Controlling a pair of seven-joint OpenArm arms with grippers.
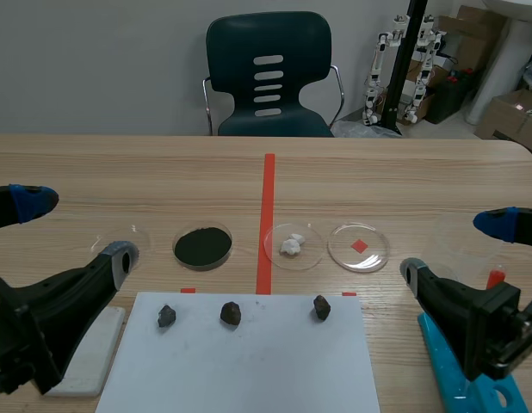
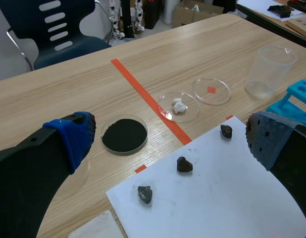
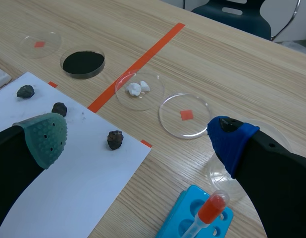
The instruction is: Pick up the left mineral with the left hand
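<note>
Black-fingered and spread wide, the left gripper [image 1: 75, 231] hangs over the wooden table's [image 1: 163, 172] left side and holds nothing. A flat white slab [image 1: 87, 348] lies under its arm. Just beside the slab, a white paper sheet [image 1: 249, 370] carries three dark lumps in a row near its far edge. The left mineral [image 1: 166, 316] sits by the sheet's far left corner, ahead of the left gripper and apart from both fingers. The middle mineral [image 1: 231, 313] and the right mineral [image 1: 321, 307] follow.

Four petri dishes stand beyond the sheet. An empty dish [image 3: 51, 47] and a dish of black powder [image 1: 176, 249] are left of the tape line. A dish of white lumps [image 1: 309, 254] and another empty dish [image 1: 374, 254] are right of it. Further right stands a clear plastic cup [image 2: 269, 72]. The right gripper [image 1: 455, 249] is likewise spread and empty, above a blue tube rack [image 1: 451, 374] holding an orange-capped tube [image 3: 212, 208].
</note>
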